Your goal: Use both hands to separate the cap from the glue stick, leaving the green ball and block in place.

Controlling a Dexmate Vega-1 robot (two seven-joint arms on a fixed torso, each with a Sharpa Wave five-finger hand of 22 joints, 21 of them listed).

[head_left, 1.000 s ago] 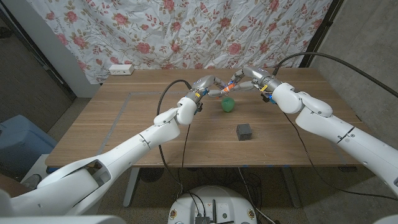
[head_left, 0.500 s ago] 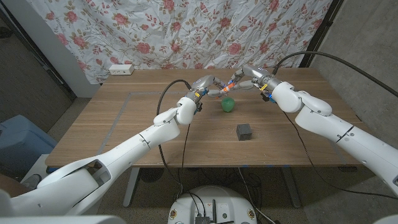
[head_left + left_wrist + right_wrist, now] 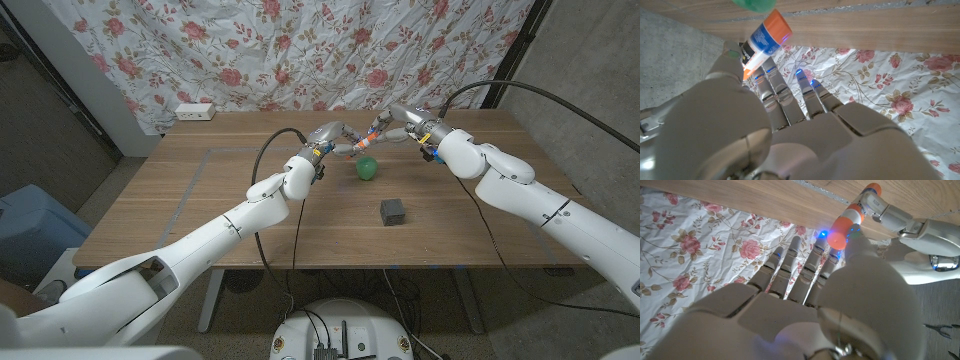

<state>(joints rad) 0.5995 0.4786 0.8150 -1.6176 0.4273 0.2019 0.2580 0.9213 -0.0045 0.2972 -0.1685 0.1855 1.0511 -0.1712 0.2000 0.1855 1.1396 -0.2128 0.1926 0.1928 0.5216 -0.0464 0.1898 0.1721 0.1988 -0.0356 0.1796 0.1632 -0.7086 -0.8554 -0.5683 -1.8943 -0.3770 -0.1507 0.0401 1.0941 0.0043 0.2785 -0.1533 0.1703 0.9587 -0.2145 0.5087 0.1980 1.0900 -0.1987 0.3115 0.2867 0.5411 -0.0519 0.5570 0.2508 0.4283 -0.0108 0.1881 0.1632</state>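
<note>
Floral sheet behind wood counter (image 3: pixel 200 200). L robot hand (image 3: pixel 335 138) grips glue stick (image 3: pixel 362 144) body, held above ball (image 3: pixel 367 168); R robot hand (image 3: pixel 400 124) pinches cap (image 3: pixel 842 230). Pull straight apart along stick axis w/ slight twist, stay clear of ball + block (image 3: pixel 393 211).

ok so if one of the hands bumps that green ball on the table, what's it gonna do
The green ball would probably roll: it looks round, with no flat side showing. It sits loose on bare wood right below both hands, so a nudge seems possible. It may stop against the block if it rolls that way.
</note>
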